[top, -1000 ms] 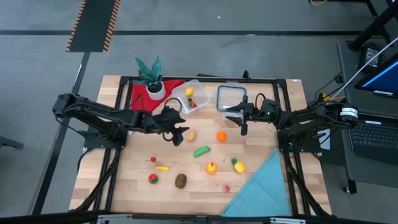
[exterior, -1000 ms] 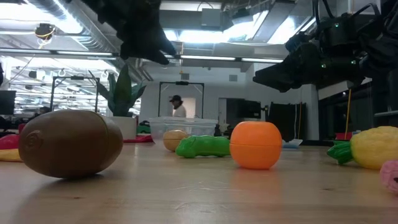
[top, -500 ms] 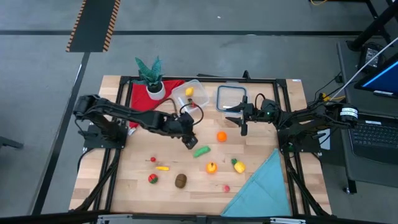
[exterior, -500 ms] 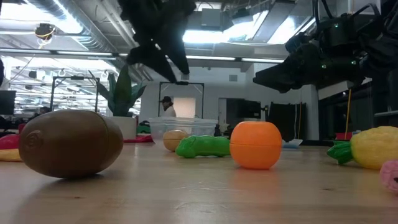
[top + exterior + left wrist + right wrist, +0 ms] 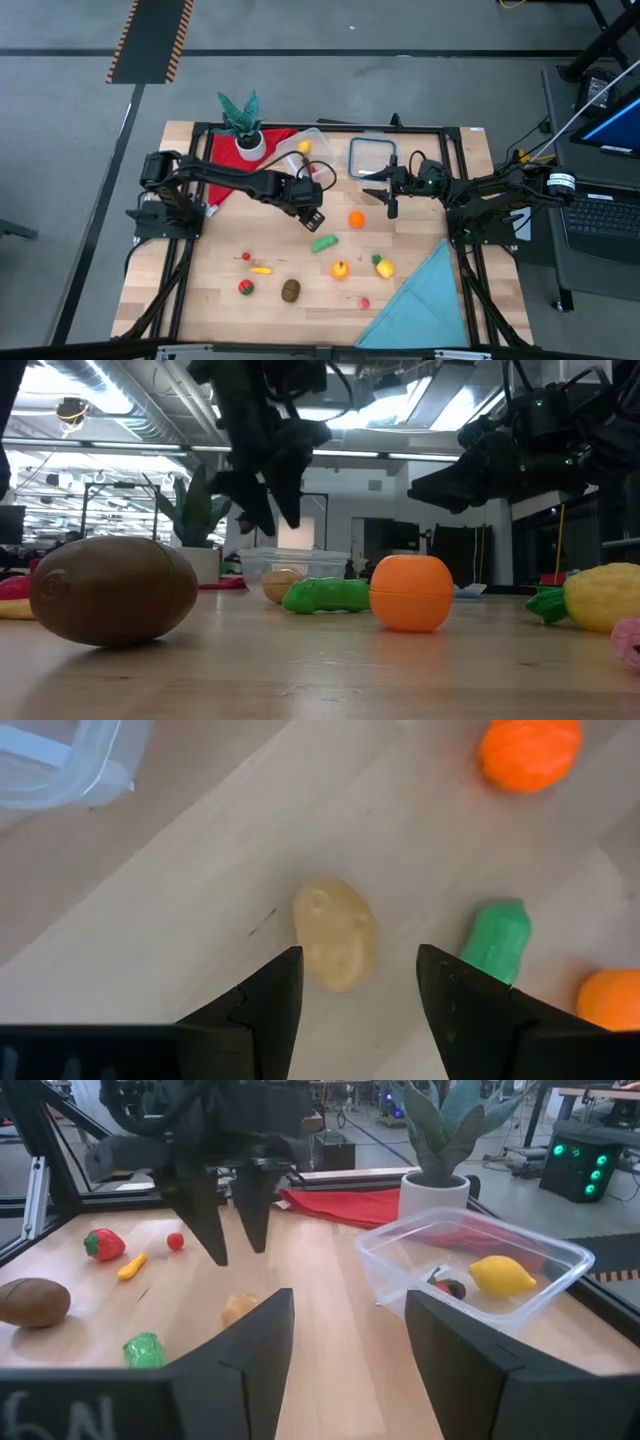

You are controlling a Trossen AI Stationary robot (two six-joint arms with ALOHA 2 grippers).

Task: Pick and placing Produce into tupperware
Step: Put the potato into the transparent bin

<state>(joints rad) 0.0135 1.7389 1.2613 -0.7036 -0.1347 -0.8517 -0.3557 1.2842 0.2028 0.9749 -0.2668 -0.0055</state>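
You have two pieces in the tupperware (image 5: 306,152) at twelve o'clock — the rest wait, and the left gripper (image 5: 357,990), open and empty, hovers over the potato (image 5: 335,933).

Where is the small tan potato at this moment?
In the left wrist view the tan potato lies on the bare wood directly beneath the open left gripper, between the tupperware and the green vegetable.
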